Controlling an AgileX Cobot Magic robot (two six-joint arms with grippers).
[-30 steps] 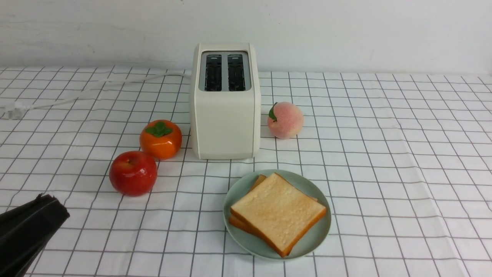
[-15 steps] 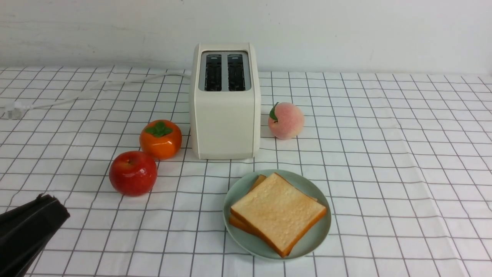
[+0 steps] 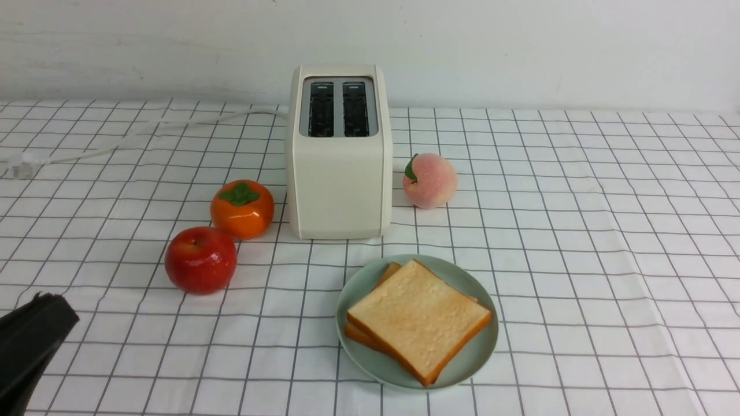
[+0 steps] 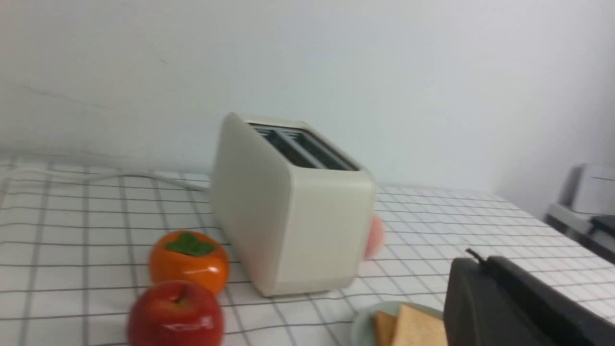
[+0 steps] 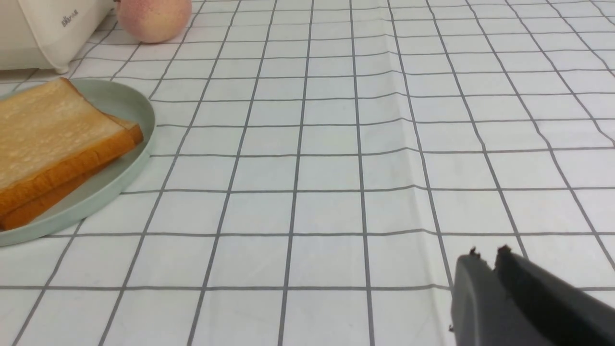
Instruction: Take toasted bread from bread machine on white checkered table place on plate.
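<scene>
Since both slots of the toaster (image 3: 339, 151) look empty, the job reads as done and what remains is a tidy retreat. The left gripper (image 3: 43, 298), jaws clenched on nothing, should pull back low and straight, clear of the apple (image 3: 200, 260). The toast (image 3: 418, 319) lies stacked on the plate (image 3: 484, 352) on the worktop (image 3: 607, 260) – the lower slice mostly covered, the slot depths too dark to read. The right gripper (image 5: 487, 252) holds nothing and shows only a thin slit; whether its jaws are released I cannot tell.
</scene>
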